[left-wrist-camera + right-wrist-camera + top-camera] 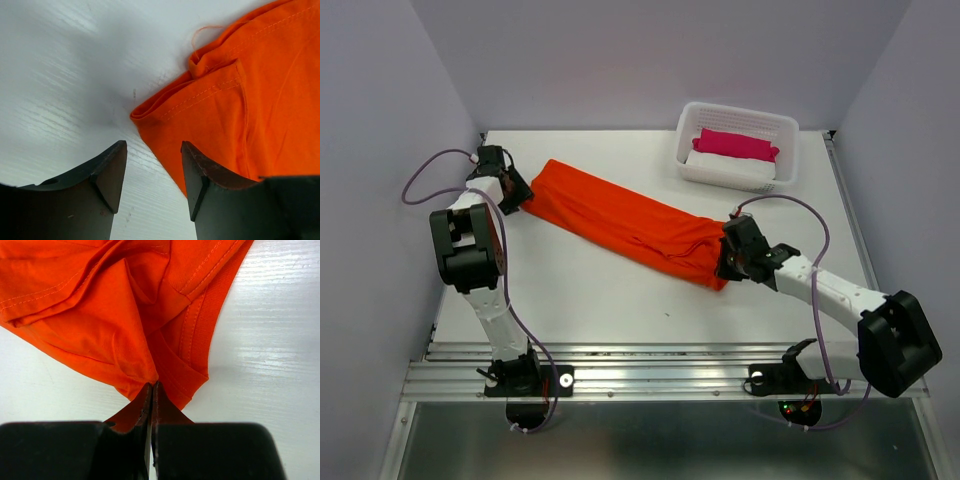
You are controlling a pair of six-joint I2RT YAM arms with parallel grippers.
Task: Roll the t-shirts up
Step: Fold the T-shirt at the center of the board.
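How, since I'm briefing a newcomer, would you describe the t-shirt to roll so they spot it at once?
On the white table, look at the middle, nearer than the white basket at the far right. A long folded t-shirt lies there flat in a diagonal band. It alone is bright orange-red; the magenta cloth and the white cloth sit bundled inside the basket.

Orange-red t-shirt (620, 215) (plain), wht basket (738, 106)

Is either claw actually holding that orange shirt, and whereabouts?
The right claw pinches a fold at the end of the bright orange-red thin fabric t-shirt, beside its ribbed band. The left claw stands open, holding nothing.
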